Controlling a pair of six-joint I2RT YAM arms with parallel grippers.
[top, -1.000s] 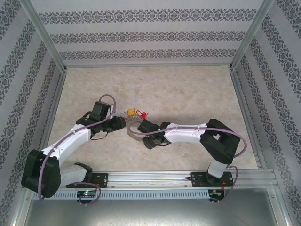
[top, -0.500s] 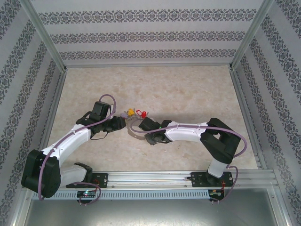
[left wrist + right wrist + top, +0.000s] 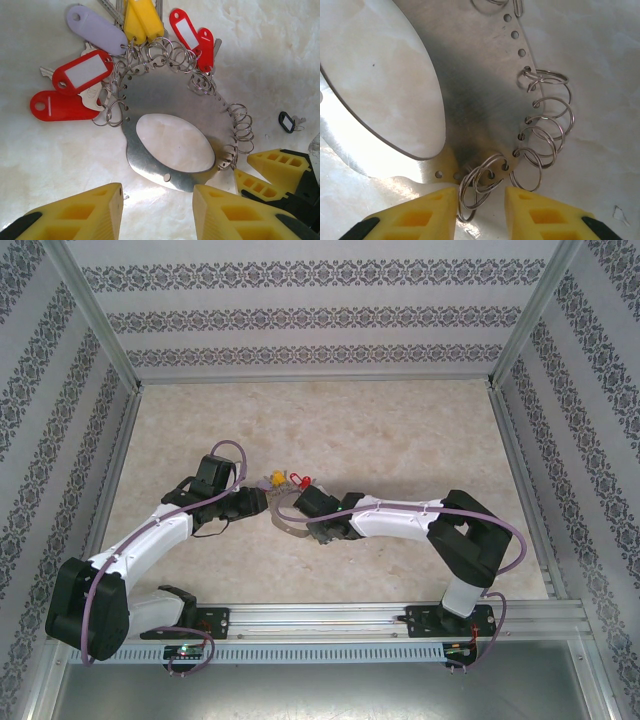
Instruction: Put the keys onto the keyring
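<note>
The small silver key with the black oval plastic tag (image 3: 287, 122) lies loose on the pale marbled tabletop (image 3: 270, 55). It is just off the ring-fringed edge of the large grey metal keyring (image 3: 165, 97) and not touching it. Its length seems to run crosswise in the left wrist view, tag end towards the hoop. Nearest to it is the right gripper (image 3: 243, 167), yellow fingers set narrowly either side of a pair of empty split rings (image 3: 477, 187) on the hoop's rim; I cannot tell whether they pinch them. The key sits just beyond those fingers, on the side away from the hoop. My left gripper (image 3: 157, 192) stands farther off, fingers moderately apart at the hoop's near edge, clamping nothing. I judge the right arm better placed to fetch the key.
</note>
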